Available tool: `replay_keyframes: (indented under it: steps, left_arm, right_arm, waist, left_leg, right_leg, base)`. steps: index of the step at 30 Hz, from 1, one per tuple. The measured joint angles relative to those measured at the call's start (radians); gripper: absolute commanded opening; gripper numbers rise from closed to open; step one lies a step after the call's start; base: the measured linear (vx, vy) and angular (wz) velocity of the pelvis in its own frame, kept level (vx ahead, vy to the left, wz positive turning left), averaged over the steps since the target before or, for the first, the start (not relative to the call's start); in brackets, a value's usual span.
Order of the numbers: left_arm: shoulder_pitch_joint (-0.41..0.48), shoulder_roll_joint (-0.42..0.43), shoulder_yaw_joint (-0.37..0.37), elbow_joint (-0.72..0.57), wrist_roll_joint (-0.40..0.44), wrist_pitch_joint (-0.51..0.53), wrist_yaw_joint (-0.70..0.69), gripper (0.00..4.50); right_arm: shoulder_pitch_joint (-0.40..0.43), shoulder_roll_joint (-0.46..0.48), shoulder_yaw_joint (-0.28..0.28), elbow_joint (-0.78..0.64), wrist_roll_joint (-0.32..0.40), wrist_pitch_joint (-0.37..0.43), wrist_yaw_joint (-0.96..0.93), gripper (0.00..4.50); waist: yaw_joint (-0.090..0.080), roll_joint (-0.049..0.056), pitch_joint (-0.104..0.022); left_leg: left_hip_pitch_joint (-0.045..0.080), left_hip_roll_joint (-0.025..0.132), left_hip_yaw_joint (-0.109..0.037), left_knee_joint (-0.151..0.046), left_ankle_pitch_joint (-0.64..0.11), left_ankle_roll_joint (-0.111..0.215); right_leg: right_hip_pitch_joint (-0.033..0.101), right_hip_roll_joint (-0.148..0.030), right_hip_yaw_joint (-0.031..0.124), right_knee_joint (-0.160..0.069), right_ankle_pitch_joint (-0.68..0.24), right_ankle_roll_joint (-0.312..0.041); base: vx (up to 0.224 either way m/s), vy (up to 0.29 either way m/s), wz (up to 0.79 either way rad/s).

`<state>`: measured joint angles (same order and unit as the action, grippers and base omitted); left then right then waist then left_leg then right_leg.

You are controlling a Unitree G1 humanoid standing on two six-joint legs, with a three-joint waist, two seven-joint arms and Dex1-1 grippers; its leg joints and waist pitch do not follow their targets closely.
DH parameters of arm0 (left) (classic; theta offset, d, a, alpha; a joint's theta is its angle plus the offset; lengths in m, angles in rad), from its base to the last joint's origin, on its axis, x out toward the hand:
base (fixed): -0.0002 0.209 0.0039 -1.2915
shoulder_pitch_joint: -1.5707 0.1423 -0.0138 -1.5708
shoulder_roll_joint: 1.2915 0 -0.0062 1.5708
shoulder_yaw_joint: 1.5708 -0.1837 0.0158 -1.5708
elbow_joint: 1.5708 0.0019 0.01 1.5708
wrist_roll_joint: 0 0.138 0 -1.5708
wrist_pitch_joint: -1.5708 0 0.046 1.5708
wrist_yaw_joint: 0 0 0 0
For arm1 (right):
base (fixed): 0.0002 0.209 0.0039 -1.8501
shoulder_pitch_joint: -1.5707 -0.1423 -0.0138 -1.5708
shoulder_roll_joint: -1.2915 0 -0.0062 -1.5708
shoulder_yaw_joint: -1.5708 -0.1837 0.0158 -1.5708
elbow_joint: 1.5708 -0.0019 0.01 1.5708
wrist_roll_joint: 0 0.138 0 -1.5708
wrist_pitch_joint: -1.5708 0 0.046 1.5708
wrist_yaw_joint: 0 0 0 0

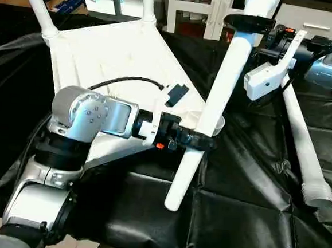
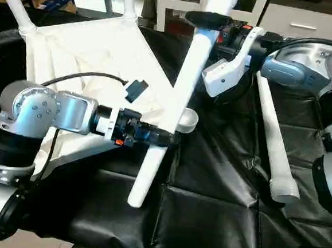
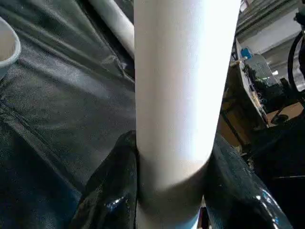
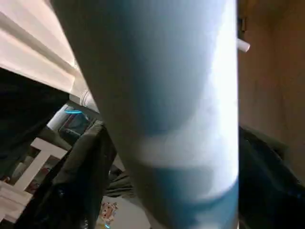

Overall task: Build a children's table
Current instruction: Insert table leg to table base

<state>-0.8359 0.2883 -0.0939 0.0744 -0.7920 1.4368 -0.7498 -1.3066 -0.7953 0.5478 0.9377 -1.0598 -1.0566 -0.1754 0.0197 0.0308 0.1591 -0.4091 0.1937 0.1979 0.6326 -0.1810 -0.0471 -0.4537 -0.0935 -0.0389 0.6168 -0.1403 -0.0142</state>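
The white tabletop (image 1: 119, 63) lies upside down on the black worktop (image 1: 245, 210), a bit to the left, so its round corner holes face up and the legs can go in. Two legs already stand up in the far corners (image 1: 40, 8). The left gripper (image 1: 194, 141) is clenched around the lower part of a long white leg (image 1: 213, 110) and holds it tilted above the near right corner socket (image 1: 213, 123), likely to aim its bottom end at that hole. The right gripper (image 1: 250, 22) has its black fingers around the same leg higher up, maybe to help steer it, but I cannot tell if it squeezes yet. One more leg (image 1: 302, 146) lies flat on the worktop to the right, waiting its turn.
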Motion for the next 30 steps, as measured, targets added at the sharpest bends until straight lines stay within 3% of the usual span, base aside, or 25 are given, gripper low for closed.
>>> replay_keyframes:
  steps: [12,19,20,21,24,27,30]
  left_arm:
    - [0.000,-0.001,-0.001,0.000,0.001,0.000,0.000,1.57]
    - [0.001,0.005,-0.007,-0.001,0.002,-0.007,-0.009,1.57]
    - [0.001,0.010,-0.014,-0.002,0.003,-0.018,-0.012,2.13]
    - [0.006,0.011,-0.018,-0.002,0.004,-0.035,-0.019,2.27]
    - [0.004,0.010,-0.007,-0.013,0.005,-0.100,-0.035,2.33]
    - [0.001,0.024,-0.006,-0.011,0.016,-0.137,-0.056,2.69]
    - [-0.030,0.054,0.026,0.007,0.031,-0.215,-0.097,2.68]
  right_arm:
    - [-0.026,-0.012,0.047,0.028,-0.050,-0.048,-0.080,2.28]
    - [-0.026,-0.018,0.051,0.030,-0.066,-0.056,-0.092,2.11]
    - [-0.026,-0.018,0.052,0.031,-0.070,-0.057,-0.097,2.10]
    - [-0.027,-0.019,0.052,0.039,-0.072,-0.057,-0.104,2.09]
    - [-0.025,-0.018,0.083,0.055,-0.076,-0.072,-0.104,2.05]
    - [-0.026,-0.020,0.086,0.056,-0.075,-0.074,-0.105,1.90]
    - [-0.025,-0.022,0.088,0.056,-0.077,-0.087,-0.105,1.87]
  waist:
    - [-0.019,0.000,0.000]
    - [-0.019,0.000,0.000]
    - [-0.019,0.000,0.000]
    - [-0.019,0.000,0.000]
    - [-0.019,-0.001,0.001]
    - [-0.019,-0.001,0.001]
    - [-0.019,-0.001,0.001]
  left_leg:
    - [-0.001,-0.001,0.000,0.000,0.000,0.000]
    - [-0.001,-0.001,0.000,0.001,0.000,0.001]
    - [-0.001,-0.001,0.000,0.001,0.000,0.001]
    - [-0.001,-0.001,0.000,0.001,0.000,0.001]
    - [-0.001,-0.001,0.000,0.001,0.000,0.001]
    - [-0.001,-0.001,0.000,0.001,0.000,0.001]
    - [-0.001,-0.001,0.000,0.001,0.000,0.001]
  right_leg:
    - [0.000,0.000,0.000,0.000,0.000,0.000]
    - [0.000,0.000,0.000,0.000,0.000,0.000]
    - [0.000,0.000,0.000,0.000,0.000,0.000]
    - [0.000,0.000,0.000,0.000,0.000,0.000]
    - [0.000,0.000,0.000,0.000,0.000,0.000]
    - [0.000,0.000,0.000,0.000,0.000,0.000]
    - [0.000,0.000,0.000,0.001,0.000,0.000]
  base:
    - [0.000,0.000,0.00]
    - [0.000,0.000,0.00]
    - [0.000,0.000,0.00]
    - [0.000,0.000,0.00]
    - [0.000,0.000,0.00]
    - [0.000,0.000,0.00]
    - [0.000,0.000,0.00]
